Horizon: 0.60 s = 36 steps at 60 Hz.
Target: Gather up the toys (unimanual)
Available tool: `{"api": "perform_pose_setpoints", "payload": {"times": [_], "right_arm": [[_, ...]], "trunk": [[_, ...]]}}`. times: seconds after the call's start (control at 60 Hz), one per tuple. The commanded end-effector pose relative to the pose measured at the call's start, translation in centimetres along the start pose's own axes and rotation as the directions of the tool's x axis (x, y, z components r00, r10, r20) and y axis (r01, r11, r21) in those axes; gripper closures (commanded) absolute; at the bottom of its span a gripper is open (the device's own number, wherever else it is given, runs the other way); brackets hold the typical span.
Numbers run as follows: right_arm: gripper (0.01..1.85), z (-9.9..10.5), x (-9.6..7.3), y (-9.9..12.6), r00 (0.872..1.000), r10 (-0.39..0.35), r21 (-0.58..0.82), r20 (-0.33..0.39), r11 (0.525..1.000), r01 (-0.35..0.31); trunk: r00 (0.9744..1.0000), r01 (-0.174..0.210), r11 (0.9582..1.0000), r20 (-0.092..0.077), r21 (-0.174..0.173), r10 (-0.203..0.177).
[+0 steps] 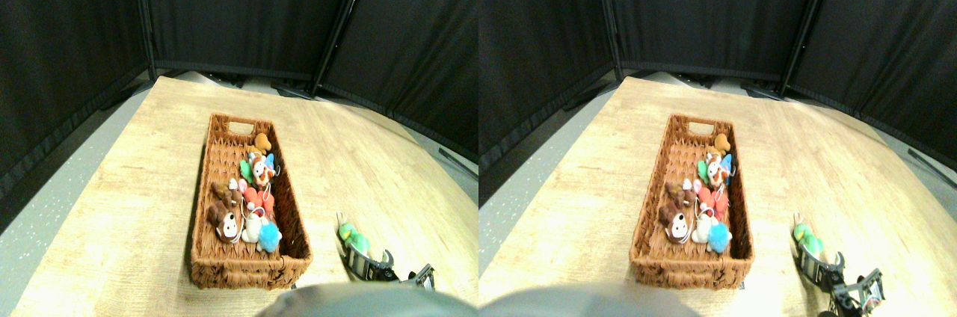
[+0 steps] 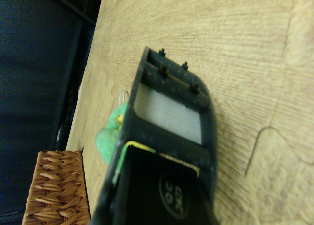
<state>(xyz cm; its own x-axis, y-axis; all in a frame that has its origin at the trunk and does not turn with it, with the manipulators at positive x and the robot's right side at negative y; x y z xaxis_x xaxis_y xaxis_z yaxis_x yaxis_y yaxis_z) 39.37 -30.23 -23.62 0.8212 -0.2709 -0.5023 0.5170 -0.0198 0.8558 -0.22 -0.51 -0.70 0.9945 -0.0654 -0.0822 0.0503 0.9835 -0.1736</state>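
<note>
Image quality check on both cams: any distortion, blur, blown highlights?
Stereo pair view: wide-angle bending curves the table edges, the wood is washed out pale under bright light, and the basket stays fairly sharp. Wrist view: soft all over, the pincer frame blurred up close, the green toy smeared behind it.

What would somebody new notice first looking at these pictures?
Probably the long wicker basket on the pale wooden table, with a heap of small plush toys piled along its near and right side. Next, one green toy lying alone on the table to the basket's right, with the robot's right claw close against it; whether it grips the toy cannot be told.
</note>
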Motion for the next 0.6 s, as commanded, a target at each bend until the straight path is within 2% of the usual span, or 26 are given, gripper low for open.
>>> {"api": "perform_pose_setpoints", "payload": {"times": [0.017,0.15,0.183,0.4,0.483,0.533,0.6], "right_arm": [[1.17,-0.1,0.6,0.1,0.999,0.022,-0.007,0.027,1.0,-0.022],[1.23,-0.4,1.0,0.1,0.999,0.02,0.015,0.039,1.0,-0.02],[1.24,-0.4,1.1,0.1,0.999,0.025,-0.017,0.039,1.0,-0.025],[1.19,-0.9,1.8,0.7,0.999,0.031,-0.052,0.022,0.998,-0.029],[1.36,-1.1,1.9,1.0,0.998,0.043,-0.071,0.044,0.997,-0.04],[1.75,-1.4,1.7,1.2,0.992,0.08,-0.152,0.096,0.986,-0.065],[1.68,-1.4,1.8,1.5,0.985,0.08,-0.242,0.151,0.969,-0.042]], "trunk": [[1.0,0.0,0.9996,-0.003,-0.029,-0.001],[1.0,-0.004,0.9994,-0.001,-0.034,0.004],[1.0,-0.005,0.9993,0.0,-0.037,0.005],[1.0,-0.008,0.999,0.0,-0.044,0.008],[1.0,-0.008,0.9989,0.0,-0.045,0.008],[1.0,-0.007,0.9989,0.002,-0.045,0.007],[1.0,-0.008,0.9989,0.001,-0.046,0.008]]}}
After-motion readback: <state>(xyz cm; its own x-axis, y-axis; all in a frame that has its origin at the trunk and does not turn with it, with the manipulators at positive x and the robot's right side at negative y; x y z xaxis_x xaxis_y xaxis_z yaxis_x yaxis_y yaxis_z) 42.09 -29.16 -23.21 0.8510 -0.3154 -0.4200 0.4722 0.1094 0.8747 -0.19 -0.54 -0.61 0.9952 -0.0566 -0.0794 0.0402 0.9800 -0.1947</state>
